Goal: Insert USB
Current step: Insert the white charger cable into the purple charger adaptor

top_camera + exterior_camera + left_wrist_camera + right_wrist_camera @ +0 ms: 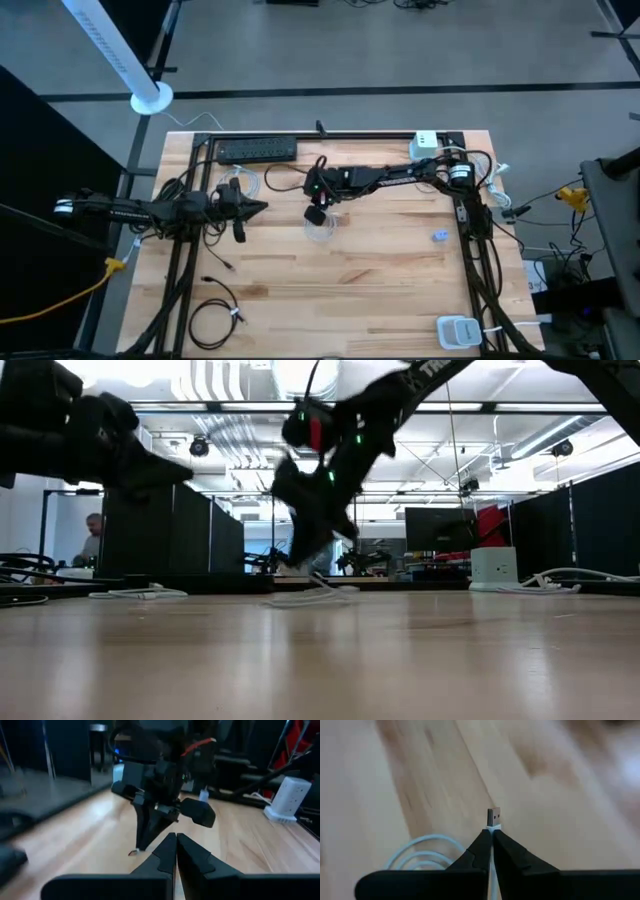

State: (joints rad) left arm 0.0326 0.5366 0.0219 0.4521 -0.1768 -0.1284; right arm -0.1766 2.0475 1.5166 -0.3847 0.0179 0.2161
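Note:
My right gripper (492, 834) is shut on a white USB cable's plug, whose metal end (493, 815) sticks out past the fingertips. In the high view it hangs over the table's middle (317, 212), fingers pointing down, above the cable's white coil (321, 229), which lies flat on the wood. The low view shows the right gripper (305, 555) just above the coil (312, 596). My left gripper (255, 208) is shut on nothing and waits left of it, above the table. A white charging block (425, 143) stands at the far right, and a black power strip (257, 150) lies along the far edge. My right gripper pinches the plug's white collar (492, 827) between its two fingertips, just behind the metal end. The fingers come from above, slanting down, and lie along the plug. The plug is held off the table, and its cable runs back to the coil (420, 855) on the wood.
A second white cable (236, 186) lies near the left gripper. A black cable (215, 320) is coiled at the near left, a white box (458, 330) sits at the near right corner, and a small blue piece (440, 236) lies right of centre. Bare wood (350, 290) spreads toward the near edge.

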